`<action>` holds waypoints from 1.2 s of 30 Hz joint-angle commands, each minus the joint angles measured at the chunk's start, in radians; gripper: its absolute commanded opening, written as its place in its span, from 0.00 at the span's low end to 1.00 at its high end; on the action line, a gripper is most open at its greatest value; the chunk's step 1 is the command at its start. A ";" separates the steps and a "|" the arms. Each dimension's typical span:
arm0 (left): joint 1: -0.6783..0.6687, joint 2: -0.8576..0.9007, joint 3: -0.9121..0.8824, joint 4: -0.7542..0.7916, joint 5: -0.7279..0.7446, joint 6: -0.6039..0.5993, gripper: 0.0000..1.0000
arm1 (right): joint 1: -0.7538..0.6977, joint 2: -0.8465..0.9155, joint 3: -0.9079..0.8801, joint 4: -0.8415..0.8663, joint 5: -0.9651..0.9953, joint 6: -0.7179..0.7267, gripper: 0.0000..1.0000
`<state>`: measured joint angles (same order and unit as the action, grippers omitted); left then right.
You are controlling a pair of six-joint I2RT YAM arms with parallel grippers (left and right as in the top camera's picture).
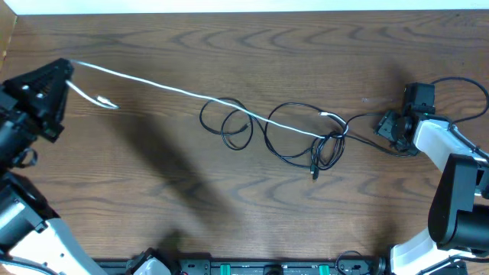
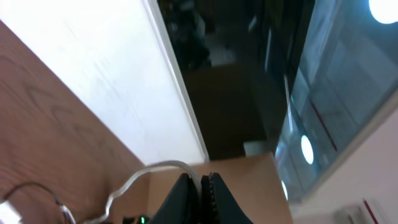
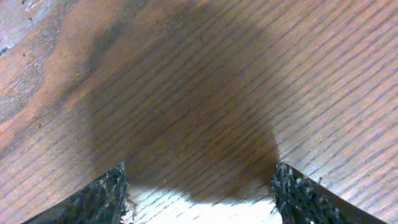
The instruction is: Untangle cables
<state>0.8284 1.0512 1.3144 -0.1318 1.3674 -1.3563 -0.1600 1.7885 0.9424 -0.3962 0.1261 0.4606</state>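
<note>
The white cable (image 1: 191, 93) runs taut from my left gripper (image 1: 67, 74) at the far left down to the tangle (image 1: 330, 137) right of centre. Its short free end (image 1: 105, 101) hangs just past the jaws. In the left wrist view the left gripper (image 2: 202, 182) is shut on the white cable (image 2: 163, 166), raised and tilted. Black cables (image 1: 294, 134) lie in loose loops, one loop (image 1: 228, 122) further left. My right gripper (image 1: 382, 125) sits just right of the tangle, beside a black strand (image 1: 361, 118). The right wrist view shows the right gripper (image 3: 199, 196) open, with only bare wood between its fingers (image 3: 102, 198).
The wooden table (image 1: 229, 206) fills the overhead view, with its far edge (image 1: 229, 13) along the top. The right arm's own thick black wire (image 1: 466, 85) loops at the right edge. The arm bases (image 1: 260, 267) line the near edge.
</note>
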 commanded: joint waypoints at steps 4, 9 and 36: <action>0.274 0.000 0.014 0.005 -0.058 0.041 0.07 | -0.016 0.071 -0.059 -0.027 -0.039 -0.013 0.75; 0.372 0.019 0.014 -0.108 -0.107 0.140 0.07 | -0.016 0.071 -0.059 -0.026 -0.039 -0.013 0.75; -0.636 0.275 0.014 -1.026 -1.040 0.944 0.07 | -0.016 0.071 -0.059 0.010 -0.286 -0.013 0.75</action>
<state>0.3565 1.2819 1.3201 -1.1336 0.4568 -0.4587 -0.1814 1.7832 0.9405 -0.3714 0.0505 0.4355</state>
